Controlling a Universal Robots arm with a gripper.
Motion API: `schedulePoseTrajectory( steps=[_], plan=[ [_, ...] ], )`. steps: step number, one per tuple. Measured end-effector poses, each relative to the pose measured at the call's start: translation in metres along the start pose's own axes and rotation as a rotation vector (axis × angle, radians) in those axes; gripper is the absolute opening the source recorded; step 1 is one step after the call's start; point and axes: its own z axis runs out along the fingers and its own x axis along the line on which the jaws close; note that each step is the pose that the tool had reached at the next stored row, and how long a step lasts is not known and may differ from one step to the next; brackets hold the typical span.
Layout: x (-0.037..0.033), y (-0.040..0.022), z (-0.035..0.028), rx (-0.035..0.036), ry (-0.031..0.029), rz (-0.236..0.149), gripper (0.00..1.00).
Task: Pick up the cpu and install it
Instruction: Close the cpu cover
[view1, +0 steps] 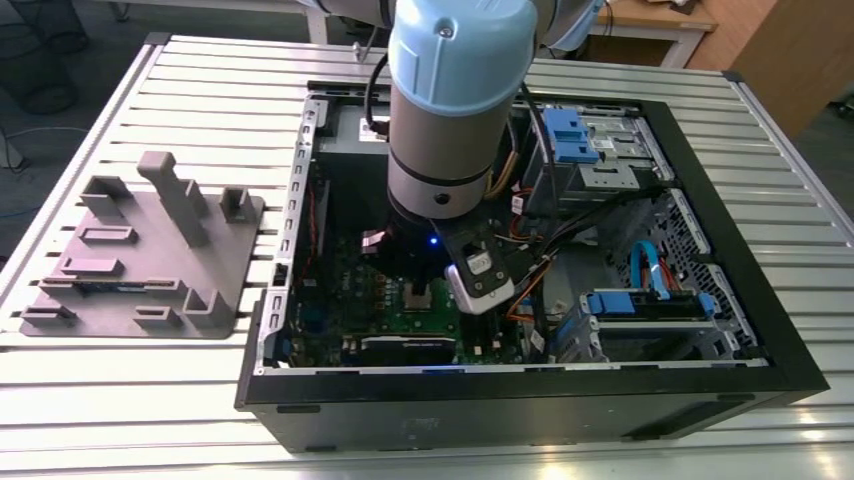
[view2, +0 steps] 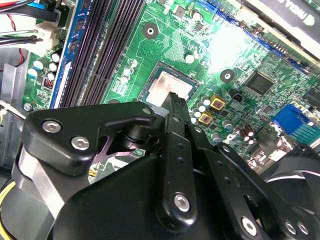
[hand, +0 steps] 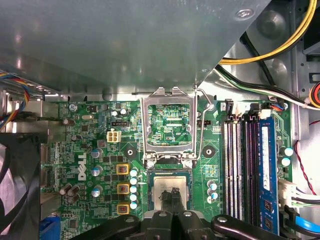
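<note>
Closest in both wrist views, the black bolted linkage of the gripper (hand: 172, 194) (view2: 176, 99) tapers to narrow jaws drawn nearly together. Their tips are on or just above the small square silvery-grey cpu (hand: 161, 184) (view2: 164, 88). The cpu lies flat in the dark socket of the green motherboard (hand: 95, 150), its edges uncovered. The shiny hinged metal frame (hand: 167, 97) stands folded back beside the socket. Pale round capacitors (hand: 133, 182) crowd one edge, and the long dark memory slots (hand: 237, 165) lie well apart. In the exterior view, the grey arm (view1: 454, 110) reaches inside the open black computer case (view1: 534, 385).
</note>
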Motion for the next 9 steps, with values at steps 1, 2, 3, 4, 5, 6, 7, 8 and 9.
schedulePoseTrajectory(
  steps=[1, 2, 3, 4, 5, 6, 7, 8, 9],
  plan=[
    [0.0000, 0.0000, -0.0001, 0.0001, 0.0000, 0.000, 0.11],
    [0.0000, 0.0000, -0.0001, 0.0000, 0.0000, 0.000, 0.11],
    [0.0000, 0.0000, -0.0002, 0.0001, 0.0000, 0.000, 0.11],
    [0.0000, 0.0000, -0.0003, 0.0000, 0.0000, 0.000, 0.11],
    [0.0000, 0.0000, -0.0003, 0.0001, 0.0000, 0.000, 0.11],
    [0.0000, 0.0000, -0.0004, 0.0000, 0.0000, 0.000, 0.11],
    [0.0000, 0.0000, -0.0004, 0.0000, 0.0000, 0.000, 0.11],
    [0.0000, 0.0000, -0.0006, 0.0001, 0.0000, 0.000, 0.11],
    [0.0001, 0.0000, -0.0016, 0.0008, 0.0003, 0.000, 0.11]
  ],
)
